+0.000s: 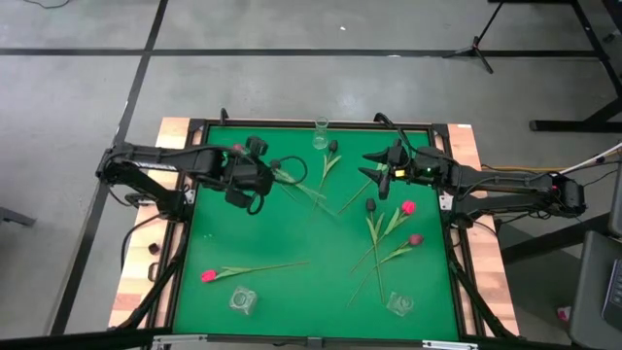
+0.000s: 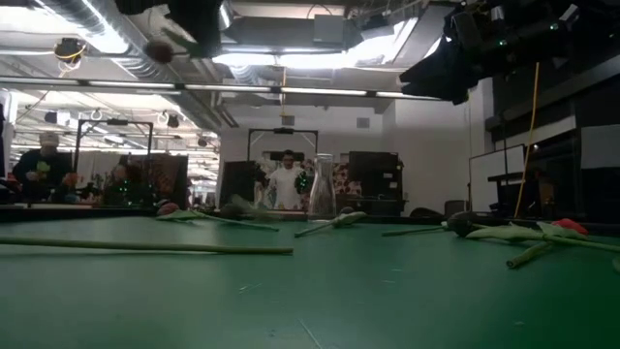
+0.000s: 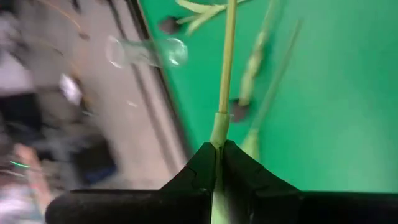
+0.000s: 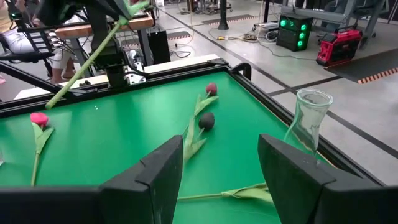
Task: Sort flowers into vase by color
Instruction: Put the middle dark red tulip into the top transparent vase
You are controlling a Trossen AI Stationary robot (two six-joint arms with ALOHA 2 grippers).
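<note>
My left gripper (image 1: 264, 179) is over the table's far left part, shut on a green tulip stem (image 3: 226, 62). That stem slants down toward the table's middle (image 4: 81, 68), and a mauve head (image 1: 238, 149) shows beside the gripper. My right gripper (image 1: 379, 173) hangs open above the far right part and holds nothing (image 4: 221, 155). Other tulips lie flat on the green cloth: a pink one (image 1: 207, 276) at the near left, and dark (image 1: 371, 205), pink-red (image 1: 408, 207) and mauve (image 1: 416, 239) heads at the right. Another dark head (image 1: 332, 146) lies by the far glass vase (image 1: 321, 131). My left gripper pinches the tulip's stem (image 3: 220, 127) between its two shut fingers (image 3: 242, 168). The stem runs on lengthwise out past the fingertips. The flower is lifted clear of the table, and its long free end slants down toward the table's middle (image 4: 53, 99).
Two more glass vases stand near the table's near edge (image 1: 243, 299) (image 1: 399, 303). The far vase (image 4: 308, 124) stands upright at the far edge. A black frame (image 1: 170, 131) rims the green cloth. People (image 2: 286, 182) are in the room beyond.
</note>
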